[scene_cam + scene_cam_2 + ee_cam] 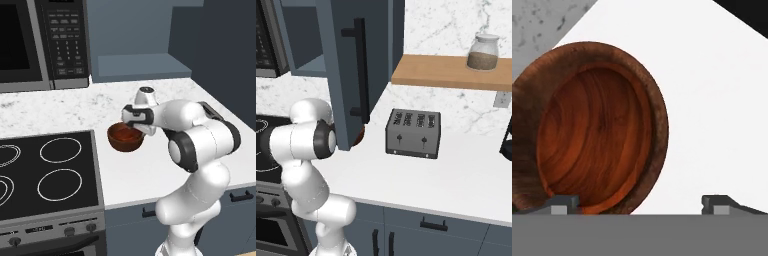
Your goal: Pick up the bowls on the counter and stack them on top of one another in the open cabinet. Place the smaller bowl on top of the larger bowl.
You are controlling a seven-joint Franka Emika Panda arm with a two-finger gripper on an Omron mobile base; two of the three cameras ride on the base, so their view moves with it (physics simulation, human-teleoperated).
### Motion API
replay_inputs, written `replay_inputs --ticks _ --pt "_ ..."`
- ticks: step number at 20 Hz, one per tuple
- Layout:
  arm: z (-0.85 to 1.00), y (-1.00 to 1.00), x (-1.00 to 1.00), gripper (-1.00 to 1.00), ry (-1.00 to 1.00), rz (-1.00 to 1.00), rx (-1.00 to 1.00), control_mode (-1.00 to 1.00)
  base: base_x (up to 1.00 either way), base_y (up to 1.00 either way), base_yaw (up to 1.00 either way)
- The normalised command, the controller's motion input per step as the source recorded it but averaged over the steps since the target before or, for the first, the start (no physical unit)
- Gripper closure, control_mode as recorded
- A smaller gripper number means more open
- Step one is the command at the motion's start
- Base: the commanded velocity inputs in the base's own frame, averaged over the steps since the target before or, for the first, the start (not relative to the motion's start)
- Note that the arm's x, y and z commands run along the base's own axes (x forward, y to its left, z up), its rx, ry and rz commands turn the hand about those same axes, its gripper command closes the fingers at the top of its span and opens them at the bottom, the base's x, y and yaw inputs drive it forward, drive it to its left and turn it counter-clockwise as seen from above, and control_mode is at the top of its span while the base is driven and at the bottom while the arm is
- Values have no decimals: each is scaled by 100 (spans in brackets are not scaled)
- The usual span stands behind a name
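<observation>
Bowls: the smaller bowl [125,137] sits on the white counter [150,175] beside the stovetop [50,175], with the end effector [641,204] over its rim, fingers spread wide, gripping nothing

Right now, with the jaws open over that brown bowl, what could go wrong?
1. In the hand view the open jaws sit off-centre: one side is at the rim of the bowl, the other over bare counter. Closing there might pinch only the rim and tip it.
2. The bowl stands close to the stovetop; a nudge could slide it that way.
3. The open cabinet door hangs near the arm; lifting might clip it.
</observation>
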Motion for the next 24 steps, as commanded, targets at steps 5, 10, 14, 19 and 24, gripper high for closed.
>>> replay_inputs --ticks 5,10,14,19,24 --pt "4 -17 -19 -100 1 0 -4 -100 0 0 0" --pt "-9 -13 5 -100 9 -6 -2 -100 0 0 0" --pt "0 1 41 -100 16 -2 -5 -100 0 0 0" --pt "-14 2 35 -100 19 -1 -5 -100 0 0 0" --pt "-6 -3 -6 -100 2 -4 0 -100 0 0 0"
